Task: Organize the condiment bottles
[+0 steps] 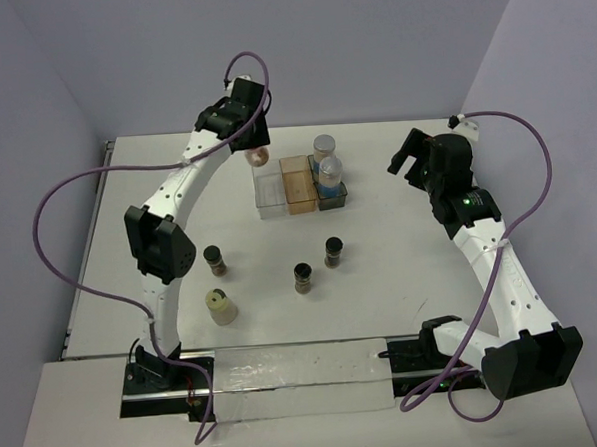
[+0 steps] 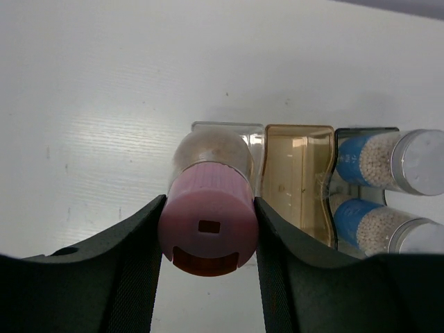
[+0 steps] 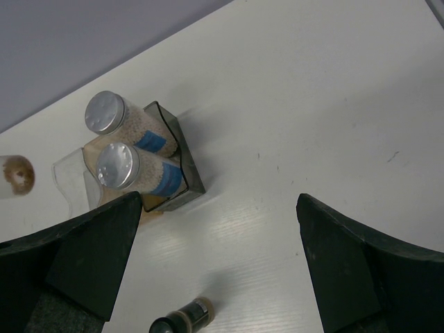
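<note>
One pink-capped bottle lengthwise between fingers, cap wristward.

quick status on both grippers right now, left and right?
Left gripper: closed, holding the pink-capped bottle.
Right gripper: open, holding nothing.

Bright, even light from above leaves only soft, faint shadows on the white desk. The wrist views are softer: the pink-capped bottle looms slightly blurred, and the right claw shows dark, unfocused fingers at the bottom corners.
</note>
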You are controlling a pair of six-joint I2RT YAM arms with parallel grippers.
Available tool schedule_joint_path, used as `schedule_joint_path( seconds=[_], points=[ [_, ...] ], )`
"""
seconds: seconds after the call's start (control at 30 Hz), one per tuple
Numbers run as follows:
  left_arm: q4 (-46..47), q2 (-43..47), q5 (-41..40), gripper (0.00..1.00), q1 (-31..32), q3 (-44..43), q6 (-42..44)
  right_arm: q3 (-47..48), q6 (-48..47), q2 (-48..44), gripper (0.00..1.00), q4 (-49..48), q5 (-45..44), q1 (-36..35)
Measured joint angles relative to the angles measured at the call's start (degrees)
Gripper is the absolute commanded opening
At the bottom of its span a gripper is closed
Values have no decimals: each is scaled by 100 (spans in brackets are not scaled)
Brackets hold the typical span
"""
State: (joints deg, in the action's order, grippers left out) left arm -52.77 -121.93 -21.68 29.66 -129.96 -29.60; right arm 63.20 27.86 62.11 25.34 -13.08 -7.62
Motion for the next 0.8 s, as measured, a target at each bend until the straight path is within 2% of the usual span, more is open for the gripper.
schedule_joint_path(
  seconds=[0.3,0.8],
  points=[
    [59,-544,346,10,52,-36,143,3,0,17,100,5,-39,-2],
    [304,-948,560,10,54,-15,227,28,-1,144,100,52,-109,-2]
  ],
)
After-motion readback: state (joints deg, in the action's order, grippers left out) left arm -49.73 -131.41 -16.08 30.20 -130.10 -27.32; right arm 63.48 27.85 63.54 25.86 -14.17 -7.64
